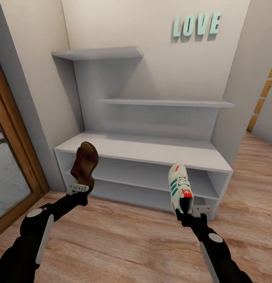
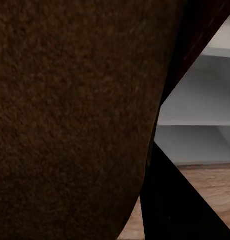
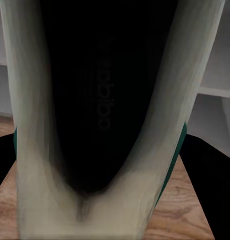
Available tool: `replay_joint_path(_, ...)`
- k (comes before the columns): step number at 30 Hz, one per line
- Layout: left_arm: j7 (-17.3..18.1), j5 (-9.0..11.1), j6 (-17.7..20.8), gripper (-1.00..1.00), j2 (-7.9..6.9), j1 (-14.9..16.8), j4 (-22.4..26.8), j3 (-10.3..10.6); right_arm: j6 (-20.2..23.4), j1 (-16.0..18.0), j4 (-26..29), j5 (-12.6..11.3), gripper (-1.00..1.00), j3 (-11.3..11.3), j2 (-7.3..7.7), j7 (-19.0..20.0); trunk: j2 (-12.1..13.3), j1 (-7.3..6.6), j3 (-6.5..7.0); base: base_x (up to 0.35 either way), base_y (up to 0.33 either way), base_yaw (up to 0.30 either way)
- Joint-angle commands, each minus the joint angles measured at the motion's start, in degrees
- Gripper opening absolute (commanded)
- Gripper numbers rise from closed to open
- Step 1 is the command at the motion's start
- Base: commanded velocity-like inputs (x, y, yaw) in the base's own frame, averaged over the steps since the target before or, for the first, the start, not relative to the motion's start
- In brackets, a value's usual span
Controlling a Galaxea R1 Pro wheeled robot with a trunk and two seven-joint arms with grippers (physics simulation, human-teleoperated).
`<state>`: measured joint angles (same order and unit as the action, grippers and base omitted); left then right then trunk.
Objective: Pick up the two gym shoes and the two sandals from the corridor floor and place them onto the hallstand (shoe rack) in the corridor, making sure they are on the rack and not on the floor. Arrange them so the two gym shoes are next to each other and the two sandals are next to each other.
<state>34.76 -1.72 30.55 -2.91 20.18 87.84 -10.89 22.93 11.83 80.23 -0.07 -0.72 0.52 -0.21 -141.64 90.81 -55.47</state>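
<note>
beige wall (image 1: 143,23), teal love letters (image 1: 197,24), wooden door frame (image 1: 17,149)

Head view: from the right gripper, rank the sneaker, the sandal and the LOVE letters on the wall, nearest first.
1. Sneaker: held in the right gripper itself, toe up.
2. Sandal: across on the left side, held by the left gripper.
3. LOVE letters: high on the back wall, farthest.

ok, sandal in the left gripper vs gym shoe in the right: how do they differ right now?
Look: the sandal is dark brown with a tan footbed; the gym shoe is white with green stripes and red accents. Size: the sandal is shorter and open, the gym shoe longer and laced. Pose: the sandal leans to one side, the gym shoe stands nearly straight, toe up. Shared: each is held off the floor in front of the hallstand, in the left gripper and right gripper.
</note>
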Motion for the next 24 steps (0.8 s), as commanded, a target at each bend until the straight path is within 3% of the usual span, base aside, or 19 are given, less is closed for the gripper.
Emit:
replay_joint_path(1, 0.5, -0.3, 0.2, -1.0, 0.01, 0.0, 0.1, -0.1, 0.4, 0.0, 0.1, 0.0, -1.0, 0.0, 0.0, -0.1, 0.0, 0.0, 0.0, 0.054, 0.329, -0.186)
replay_joint_path(17, 0.5, -0.3, 0.2, -1.0, 0.01, 0.0, 0.1, -0.1, 0.4, 0.0, 0.1, 0.0, -1.0, 0.0, 0.0, -0.1, 0.0, 0.0, 1.03, 0.006, 0.329, -0.217)
replay_joint_path(24, 0.5, -0.3, 0.2, -1.0, 0.02, 0.0, 0.1, -0.1, 0.3, 0.0, 0.1, 0.0, -1.0, 0.0, 0.0, -0.1, 0.0, 0.0, 1.28, 0.0, 0.318, -0.109)
